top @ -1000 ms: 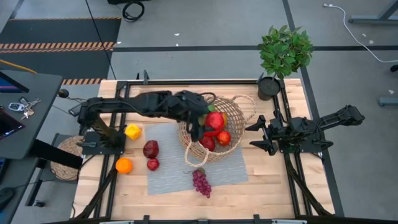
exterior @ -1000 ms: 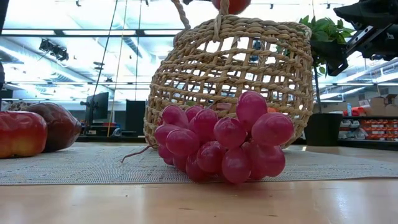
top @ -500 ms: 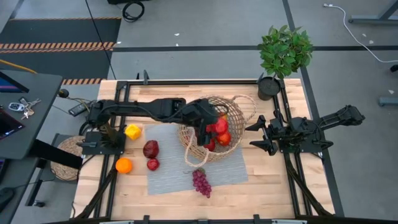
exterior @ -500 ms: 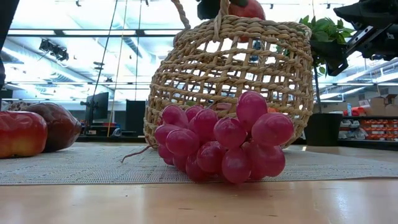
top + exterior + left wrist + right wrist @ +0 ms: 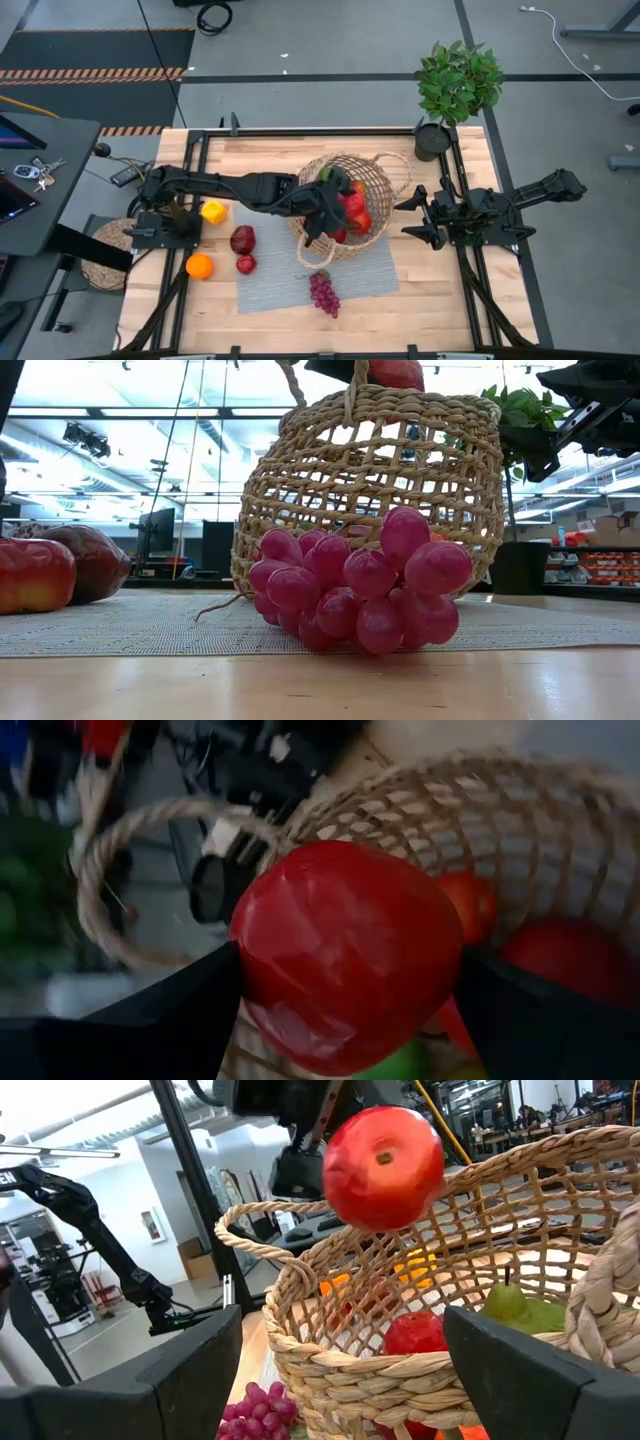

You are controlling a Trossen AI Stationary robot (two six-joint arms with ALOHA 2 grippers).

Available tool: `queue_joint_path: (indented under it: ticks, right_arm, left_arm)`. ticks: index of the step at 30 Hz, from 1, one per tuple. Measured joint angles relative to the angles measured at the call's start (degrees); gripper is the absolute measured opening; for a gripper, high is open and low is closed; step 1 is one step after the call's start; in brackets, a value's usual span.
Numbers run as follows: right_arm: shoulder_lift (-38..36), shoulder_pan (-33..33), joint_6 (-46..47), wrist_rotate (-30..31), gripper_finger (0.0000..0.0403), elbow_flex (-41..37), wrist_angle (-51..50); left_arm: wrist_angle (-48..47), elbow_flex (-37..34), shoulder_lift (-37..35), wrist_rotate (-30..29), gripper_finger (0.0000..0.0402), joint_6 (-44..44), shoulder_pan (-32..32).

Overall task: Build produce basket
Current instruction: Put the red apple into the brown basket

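- High view: left gripper [image 5: 338,203] over the basket [image 5: 385,172] at mid-table, jaws spread wide round a red apple [image 5: 346,201], held above the opening for release inside. Right gripper [image 5: 412,215] parked just beside the basket, jaws wide apart, holding nothing. Still out on the grey mat [image 5: 280,275]: grapes [image 5: 323,292], dark red apple [image 5: 242,239], small red fruit [image 5: 246,263]. On bare wood: yellow pepper [image 5: 214,211], orange [image 5: 199,265].
- Low view: basket tilted, grapes in front, touching the mat.
- Left wrist view: apple clamped between both fingers [image 5: 170,1010], basket rim beyond, more fruit below.
- Right wrist view: apple above the rim; green pear [image 5: 520,1312] and red fruit already inside.
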Motion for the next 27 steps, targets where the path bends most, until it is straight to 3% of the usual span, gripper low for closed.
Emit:
queue_joint_path:
  ticks: [9,14,19,25,27]
  right_arm:
    - [0.0,0.0,0.0,0.0,0.0348,0.0,0.0]
    - [0.0,0.01,0.0,0.0,0.0348,0.0,0.0]
    - [0.0,0.02,0.0,0.0,0.0348,0.0,0.0]
    - [0.0,0.0,0.0,0.0,0.0348,0.0,0.01]
    - [0.0,0.0,0.0,0.0,0.0348,0.0,0.0]
  left_arm:
    - [0.02,0.0,0.0,-0.02,0.0332,26.89,-0.68]
    - [0.04,0.0,0.0,0.06,0.0332,32.15,-0.97]
    - [0.12,0.0,0.0,0.18,0.0332,28.17,-0.89]
    - [2.27,0.0,0.08,1.45,0.0332,4.58,0.49]
    - [2.35,0.09,0.92,1.28,0.0332,0.26,0.99]
